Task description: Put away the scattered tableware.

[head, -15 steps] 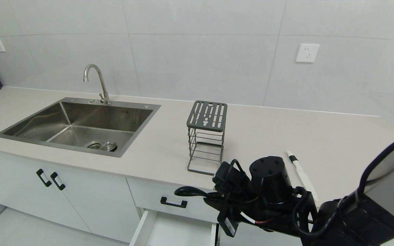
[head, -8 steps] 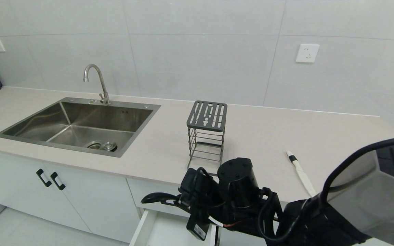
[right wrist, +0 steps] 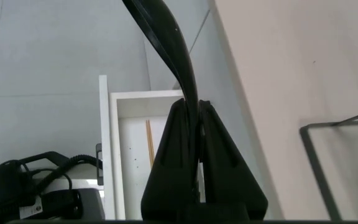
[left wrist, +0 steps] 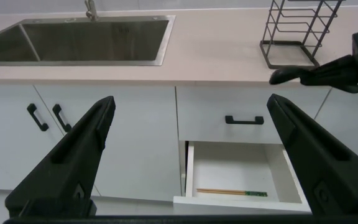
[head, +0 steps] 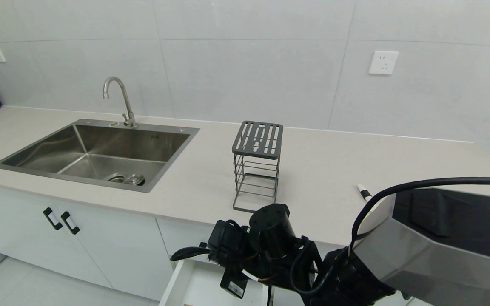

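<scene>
Plainly the whole move hangs on the white pull-out drawer (left wrist: 244, 174), which stands open under the pale stone counter (head: 326, 170). The right gripper (right wrist: 192, 118) has its jaws pinched tight on the handle of a black plastic spoon (right wrist: 160, 31) and holds it above that drawer, at about the height of the counter's edge. The spoon's long axis runs across the drawer's width. Its bowl points out past the gripper toward the drawer's sink-side wall, and it lies roughly parallel to the pair of wooden chopsticks (left wrist: 232, 192) already lying inside near the drawer's front. The drawer's bare floor therefore lies straight below the jaws, so I judge the step in hand to be a descent and release, perhaps with a small shift away from the sink-side wall so the bowl clears it. The left gripper (left wrist: 189, 102) stands well back in front of the drawer, jaws spread wide with nothing between them; the right arm is far the nearer. Up on the counter beyond the drawer stands a dark wire rack (head: 257, 170), and well off to its side lies a white utensil with a black band (head: 363, 192), partly hidden behind the right arm and, I judge, not yet put away.
</scene>
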You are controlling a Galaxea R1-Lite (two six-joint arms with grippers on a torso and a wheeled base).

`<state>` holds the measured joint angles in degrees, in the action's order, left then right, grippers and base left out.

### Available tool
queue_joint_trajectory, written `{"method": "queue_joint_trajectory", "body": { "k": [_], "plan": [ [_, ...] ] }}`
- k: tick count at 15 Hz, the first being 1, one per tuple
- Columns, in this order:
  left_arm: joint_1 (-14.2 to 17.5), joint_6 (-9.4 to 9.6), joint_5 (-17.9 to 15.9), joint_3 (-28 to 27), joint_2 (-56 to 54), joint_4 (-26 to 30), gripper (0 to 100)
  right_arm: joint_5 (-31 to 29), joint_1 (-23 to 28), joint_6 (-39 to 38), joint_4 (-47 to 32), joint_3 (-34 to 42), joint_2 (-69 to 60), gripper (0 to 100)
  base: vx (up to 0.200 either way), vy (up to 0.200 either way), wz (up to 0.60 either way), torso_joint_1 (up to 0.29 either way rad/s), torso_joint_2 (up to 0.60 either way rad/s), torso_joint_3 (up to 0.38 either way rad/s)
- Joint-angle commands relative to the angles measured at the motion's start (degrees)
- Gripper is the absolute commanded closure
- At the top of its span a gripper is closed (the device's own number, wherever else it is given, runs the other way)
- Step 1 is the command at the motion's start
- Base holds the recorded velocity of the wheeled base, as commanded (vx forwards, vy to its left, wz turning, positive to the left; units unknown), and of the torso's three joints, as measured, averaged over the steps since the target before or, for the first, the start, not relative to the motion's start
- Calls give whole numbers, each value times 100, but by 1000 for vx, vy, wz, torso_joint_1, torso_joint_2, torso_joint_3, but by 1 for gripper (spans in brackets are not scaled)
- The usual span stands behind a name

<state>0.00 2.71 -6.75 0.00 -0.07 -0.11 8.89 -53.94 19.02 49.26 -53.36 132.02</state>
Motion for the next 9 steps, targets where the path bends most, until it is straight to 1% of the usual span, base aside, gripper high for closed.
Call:
{"method": "queue_joint_trajectory", "body": {
  "k": [1, 3, 5, 8, 9],
  "plan": [
    [0, 2, -1, 0, 7, -7, 0, -1, -2, 5, -4, -69, 175, 100, 0, 0, 0, -144, 290, 144],
    [0, 2, -1, 0, 7, -7, 0, 8, -2, 5, -13, -210, 262, 100, 0, 0, 0, -56, 127, 63],
    [0, 2, -1, 0, 7, -7, 0, 34, -2, -3, -4, -272, 333, 100, 0, 0, 0, -141, 293, 146],
    [0, 2, -1, 0, 7, -7, 0, 69, -2, -3, -4, -377, 412, 100, 0, 0, 0, -69, 136, 72],
    [0, 2, -1, 0, 7, -7, 0, 69, -11, -12, -4, -430, 438, 100, 0, 0, 0, -154, 310, 163]
  ]
}}
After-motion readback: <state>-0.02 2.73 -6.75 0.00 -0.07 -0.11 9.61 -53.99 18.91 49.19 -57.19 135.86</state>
